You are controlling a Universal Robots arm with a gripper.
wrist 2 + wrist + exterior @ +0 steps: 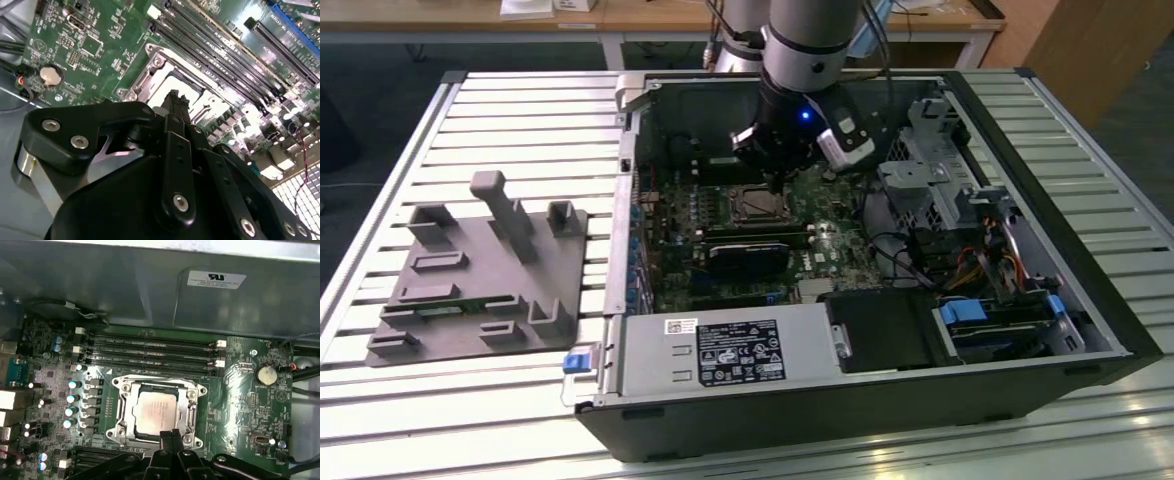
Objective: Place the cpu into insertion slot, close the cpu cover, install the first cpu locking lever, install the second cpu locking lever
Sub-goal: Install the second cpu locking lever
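Observation:
The cpu [155, 411], a dull silvery-tan square, lies flat in the insertion slot [116, 383] on the green motherboard [245, 405]. The silvery cpu cover [189, 409] lies down around it, framing the chip through its window. Whether the side levers are latched is not clear. My gripper [170, 435] hangs just above the socket's edge, shut, its two thin black fingertips [165, 436] pressed together with nothing between them. In the second wrist view the gripper [175, 100] points at the shiny cover [150, 70]. The exterior view shows the gripper [782, 182] right over the socket [754, 204] inside the open case.
Long black memory slots [150, 352] run beside the socket, with a coin battery [265, 374] nearby. The grey case wall [150, 285] stands close. A black card [754, 250], a drive cage [947, 170] and a power supply [720, 350] crowd the case. A grey fixture [480, 270] sits at the exterior view's left.

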